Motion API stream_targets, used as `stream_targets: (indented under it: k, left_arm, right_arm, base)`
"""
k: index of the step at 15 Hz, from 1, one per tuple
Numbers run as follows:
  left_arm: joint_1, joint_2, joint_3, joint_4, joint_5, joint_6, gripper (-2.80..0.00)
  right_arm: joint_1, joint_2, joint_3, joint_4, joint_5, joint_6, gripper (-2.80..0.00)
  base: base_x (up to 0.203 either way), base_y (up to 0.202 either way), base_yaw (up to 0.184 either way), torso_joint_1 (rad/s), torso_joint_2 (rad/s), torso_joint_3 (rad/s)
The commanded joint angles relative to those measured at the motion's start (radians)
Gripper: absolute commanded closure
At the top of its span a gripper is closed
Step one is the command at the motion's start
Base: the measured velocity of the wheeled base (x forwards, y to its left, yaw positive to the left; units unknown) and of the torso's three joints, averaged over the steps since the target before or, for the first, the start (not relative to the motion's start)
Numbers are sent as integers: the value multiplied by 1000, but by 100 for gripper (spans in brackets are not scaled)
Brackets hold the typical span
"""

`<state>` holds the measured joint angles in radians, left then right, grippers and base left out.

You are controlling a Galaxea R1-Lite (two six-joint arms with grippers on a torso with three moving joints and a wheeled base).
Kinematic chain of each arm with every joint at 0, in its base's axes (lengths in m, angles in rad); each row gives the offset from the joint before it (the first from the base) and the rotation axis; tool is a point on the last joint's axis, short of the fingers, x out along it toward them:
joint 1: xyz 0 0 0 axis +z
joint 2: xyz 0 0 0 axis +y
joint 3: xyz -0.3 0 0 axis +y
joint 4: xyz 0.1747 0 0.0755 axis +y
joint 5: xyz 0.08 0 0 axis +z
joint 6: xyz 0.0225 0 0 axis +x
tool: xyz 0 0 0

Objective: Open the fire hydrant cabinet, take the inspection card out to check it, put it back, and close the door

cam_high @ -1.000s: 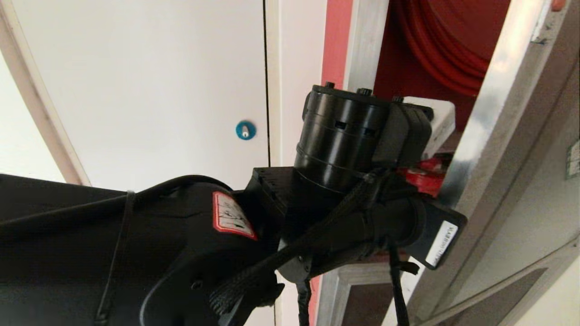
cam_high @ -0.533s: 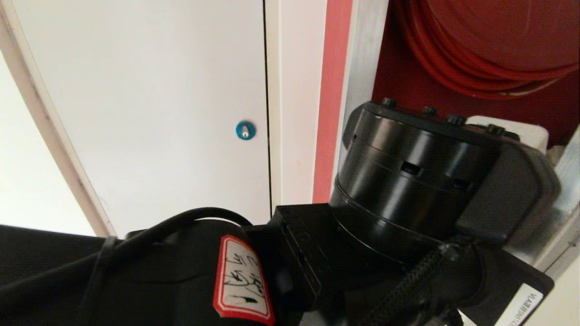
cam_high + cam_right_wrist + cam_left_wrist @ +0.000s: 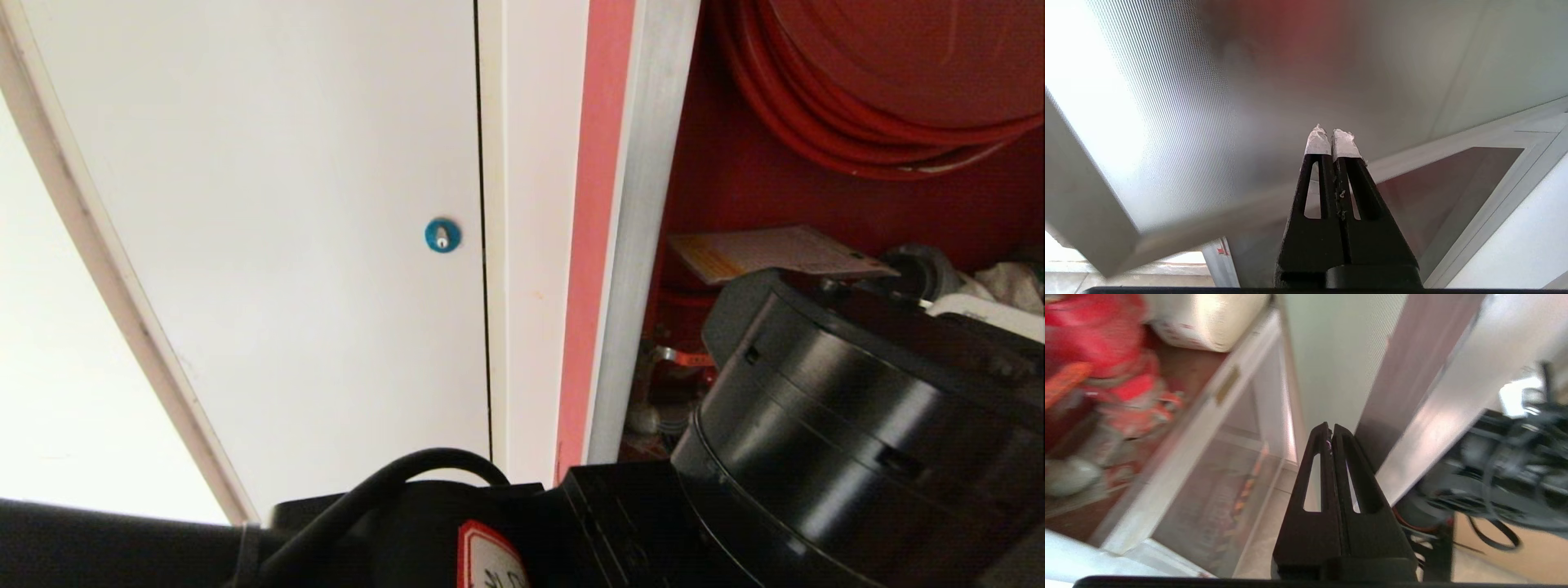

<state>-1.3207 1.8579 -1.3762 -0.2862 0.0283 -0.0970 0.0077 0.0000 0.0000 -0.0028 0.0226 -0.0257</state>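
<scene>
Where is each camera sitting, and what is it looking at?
Head view: from the robot's head, facing the open fire hydrant cabinet, its hose reel and the inspection card; the left arm fills the lower part.
Left wrist view: behind the shut left gripper, facing the door edge and cabinet.
Right wrist view: behind the shut right gripper, facing frosted glass.
Shared: head and left wrist views both show the cabinet's red inside.

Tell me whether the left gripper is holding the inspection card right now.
No: the left gripper is shut on nothing, while the inspection card lies inside the fire hydrant cabinet.
</scene>
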Motion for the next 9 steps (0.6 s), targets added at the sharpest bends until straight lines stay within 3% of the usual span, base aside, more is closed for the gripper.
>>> stream_targets:
  k: [1,9]
  left_arm:
    - [-21,5,0,-2,1,-1,0]
    - [-110,35,-4,-4,2,3,0]
  right_arm:
    - [1,2,2,0,0,0,0]
    - [0,2,2,0,0,0,0]
  base:
    - [0,0,0,0,0,0]
    - [0,0,0,0,0,0]
